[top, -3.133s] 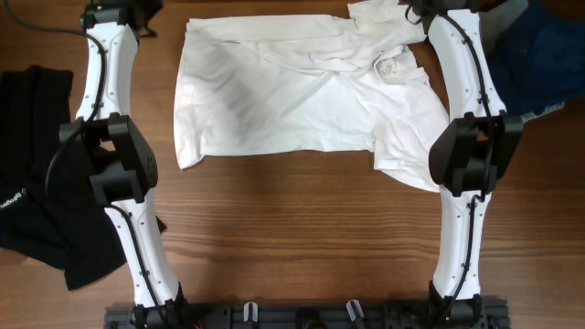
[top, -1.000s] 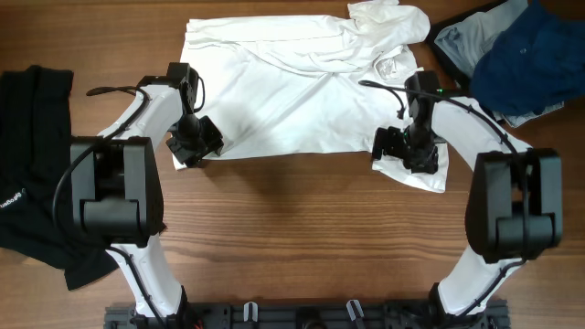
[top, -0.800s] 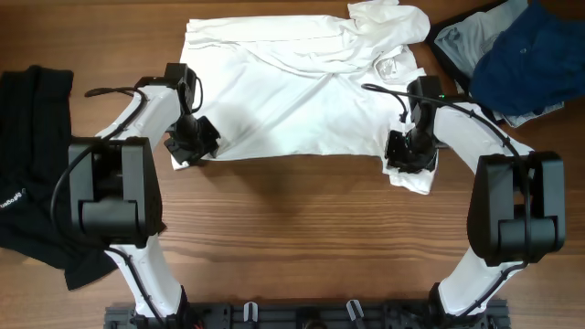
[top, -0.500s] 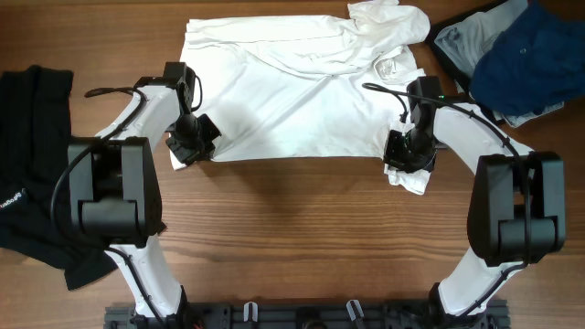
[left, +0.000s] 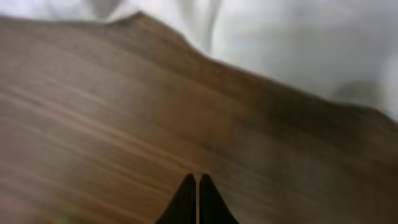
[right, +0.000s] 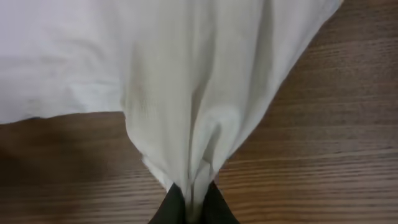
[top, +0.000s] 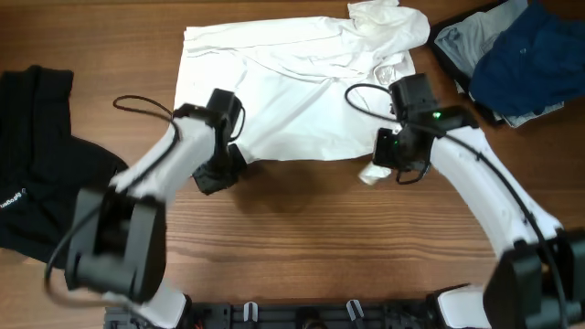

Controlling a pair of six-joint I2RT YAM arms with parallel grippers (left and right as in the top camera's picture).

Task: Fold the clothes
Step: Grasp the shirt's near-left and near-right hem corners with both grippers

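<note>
The clothes are chiefly a white T-shirt (top: 302, 82) spread at the back middle of the wooden table. My right gripper (top: 385, 164) is shut on its bunched lower right corner. In the right wrist view the white cloth (right: 186, 74) fans out from the gripper (right: 194, 188) over the wood. My left gripper (top: 213, 176) is by the shirt's lower left hem. Seen from the left wrist, the gripper (left: 197, 177) is shut over bare wood with no cloth between its fingers, and the shirt (left: 298, 43) lies further ahead.
A black garment (top: 37, 183) lies at the left edge. A dark blue garment (top: 530, 55) and a pale grey-blue one (top: 457, 41) are heaped at the back right. Bare wood (top: 302, 238) runs along the front.
Both grippers have shut. The right one has gathered the shirt's lower right corner and drawn it left. The left arm has swung right and toward the front.
</note>
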